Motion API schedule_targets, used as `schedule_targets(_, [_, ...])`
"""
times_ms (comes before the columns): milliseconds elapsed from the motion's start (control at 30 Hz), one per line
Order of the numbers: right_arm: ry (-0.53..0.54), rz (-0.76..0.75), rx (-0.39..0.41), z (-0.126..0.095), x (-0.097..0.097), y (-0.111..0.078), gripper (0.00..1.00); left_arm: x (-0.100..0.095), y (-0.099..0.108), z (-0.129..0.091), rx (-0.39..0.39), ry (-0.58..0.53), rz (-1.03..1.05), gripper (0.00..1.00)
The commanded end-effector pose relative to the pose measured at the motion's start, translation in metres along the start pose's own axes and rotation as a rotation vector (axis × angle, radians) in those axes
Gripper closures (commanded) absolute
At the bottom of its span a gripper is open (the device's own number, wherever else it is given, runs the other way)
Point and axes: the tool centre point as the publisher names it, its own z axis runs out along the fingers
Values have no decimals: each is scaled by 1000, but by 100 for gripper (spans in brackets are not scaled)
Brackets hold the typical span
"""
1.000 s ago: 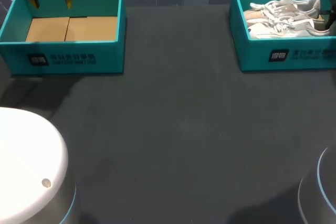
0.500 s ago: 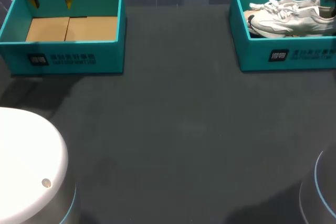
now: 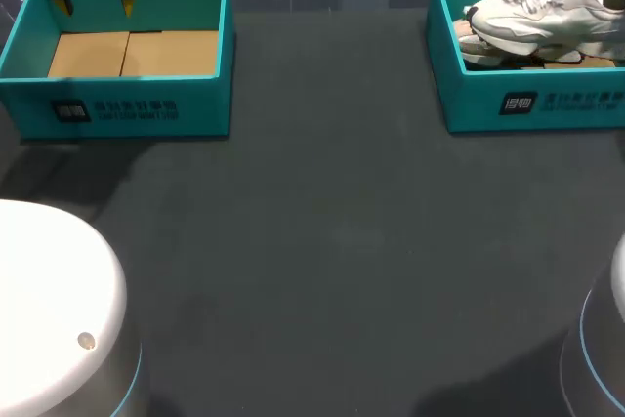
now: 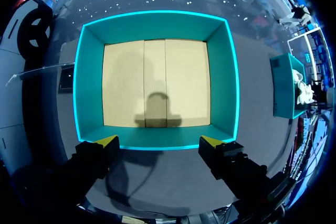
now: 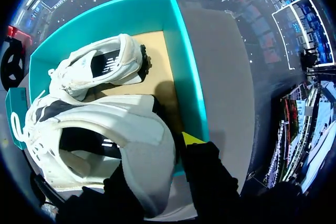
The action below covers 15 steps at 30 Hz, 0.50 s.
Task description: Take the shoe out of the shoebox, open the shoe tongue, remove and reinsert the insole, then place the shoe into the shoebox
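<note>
Right gripper [image 5: 168, 150]: clamped on the heel of the white sneaker [image 3: 537, 15]. One yellow tip [image 5: 190, 139] shows on the outside of the heel, pressed against the heel cup. The other finger is hidden behind the heel collar, probably inside the shoe opening, so the grip is inferred from one side. The fingers are only about a heel wall apart.

White sneaker: up off the box floor, over the inside of the right shoebox [image 3: 527, 104]. In the head view the toe points toward the middle of the table [image 3: 332, 241] and the heel toward my right arm. The upper sits above the box's rim, slightly tilted. In the right wrist view the shoe runs ahead of the fingers, opening facing the camera, laces and tongue at the far end.

Second sneaker [image 5: 100, 66]: lying on the cardboard floor of the same box, beyond the held shoe, toward the far wall. The two look close, and I can't tell whether they touch.

Left gripper [image 4: 159, 141]: fingers spread wide, nothing between them. It hangs above the near side of the left shoebox [image 3: 117, 109], with both yellow tips just outside one long wall in the wrist view. That box holds only its brown cardboard floor, with the gripper's shadow on it.

The two shoeboxes are well apart, at opposite far corners of the table.
</note>
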Motion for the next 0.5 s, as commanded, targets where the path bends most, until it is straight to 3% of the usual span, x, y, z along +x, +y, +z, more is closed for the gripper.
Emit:
schedule_targets(33, [-18, -2, -1, -22, 0, -2, 100, 0, 0, 0, 1, 0, 0, 0])
schedule_targets(500, [-61, -18, -23, -96, -1, -26, 100, 0, 0, 0, 1, 0, 0, 0])
